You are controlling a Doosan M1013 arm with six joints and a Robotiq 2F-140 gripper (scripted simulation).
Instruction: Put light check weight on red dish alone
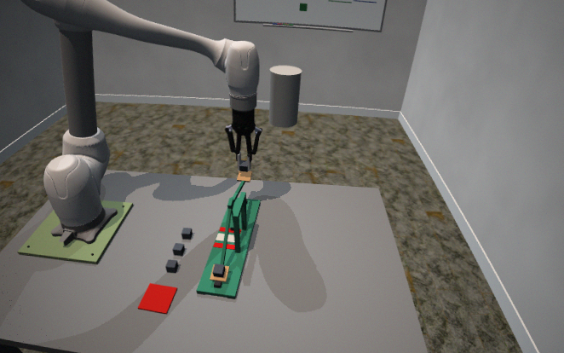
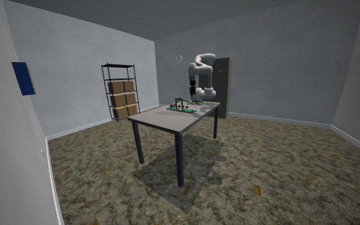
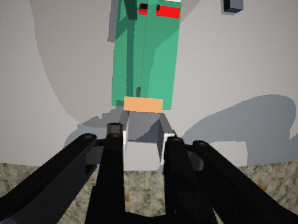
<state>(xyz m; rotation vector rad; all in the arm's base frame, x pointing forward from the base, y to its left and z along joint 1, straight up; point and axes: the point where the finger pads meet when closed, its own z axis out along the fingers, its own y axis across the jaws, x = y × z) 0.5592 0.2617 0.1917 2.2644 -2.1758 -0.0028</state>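
Okay, what have the jaws got?

Clamped on a dark weight (image 1: 244, 166) (image 3: 144, 125), sides pinched by the gripper (image 1: 244, 160) (image 2: 192, 98) (image 3: 142, 123). Raised pan (image 1: 244, 176) (image 3: 143, 104) is right below. Can't tell if there's a gap.

Is it the fake?

Probably. Balance (image 1: 249, 226) (image 2: 188, 111) (image 3: 155, 75) is tipped: pan under the jaws high, far pan (image 1: 212, 276) low with its own weight (image 1: 218, 269). Caveat: if the clamped one is already off its pan, tilt alone proves nothing. Pointer too small to read.

Handling?

Small rigid block, should be light if fake. Looks smooth, may slip. Hold opposite side faces, level, moderate squeeze. Lift straight up; a sideways drag could catch the pan or swing the beam.

Where to?

Red dish (image 1: 157, 298) (image 2: 175, 106), well apart from the jaws, past the three spare weights (image 1: 178, 248) (image 2: 186, 106) (image 3: 232, 6) on the tabletop (image 1: 353, 263) (image 2: 161, 120) (image 3: 210, 70). Carry high over those. Dish is thin, nothing on it. Set down flat and central, low release; pressing an edge might tip it.
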